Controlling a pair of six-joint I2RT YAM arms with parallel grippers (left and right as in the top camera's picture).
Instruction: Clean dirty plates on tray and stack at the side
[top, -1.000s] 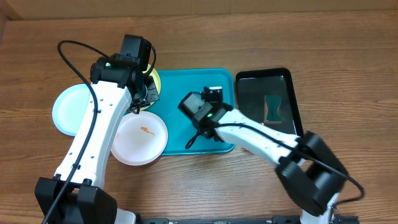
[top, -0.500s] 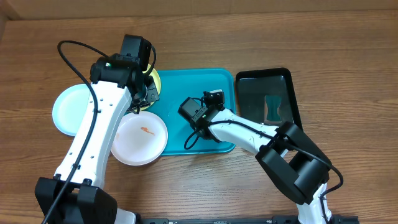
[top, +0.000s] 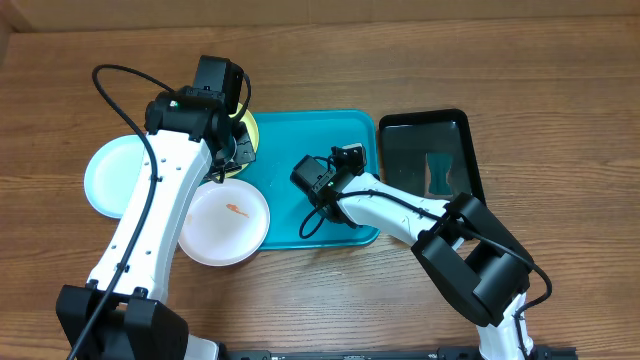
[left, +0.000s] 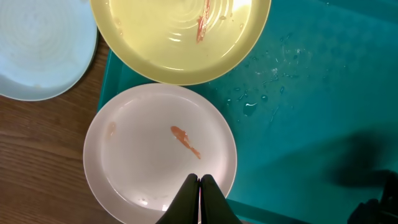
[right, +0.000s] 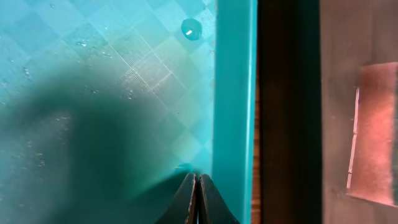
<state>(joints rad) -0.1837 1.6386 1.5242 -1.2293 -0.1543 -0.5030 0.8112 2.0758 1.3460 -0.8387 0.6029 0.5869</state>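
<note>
Left gripper (left: 199, 185), fingers pressed together, points down over the white plate (left: 137, 143) at the turquoise tray's (top: 310, 135) left edge. Right gripper (right: 196, 186), likewise closed, points down just inside its right rim.

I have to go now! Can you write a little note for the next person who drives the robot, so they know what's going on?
The left gripper: jaws shut, holding nothing, above the white plate.
The right gripper: jaws shut, empty, over the turquoise tray floor, by the rim next to the black tray.
Plates: the yellow-green plate and the white plate overlap the tray's left rim, each with an orange-red smear. The pale blue plate lies alone on the table beside the tray.
Done: nothing stacked yet.
Left: wipe the two smeared plates, then stack all three at the side.
</note>
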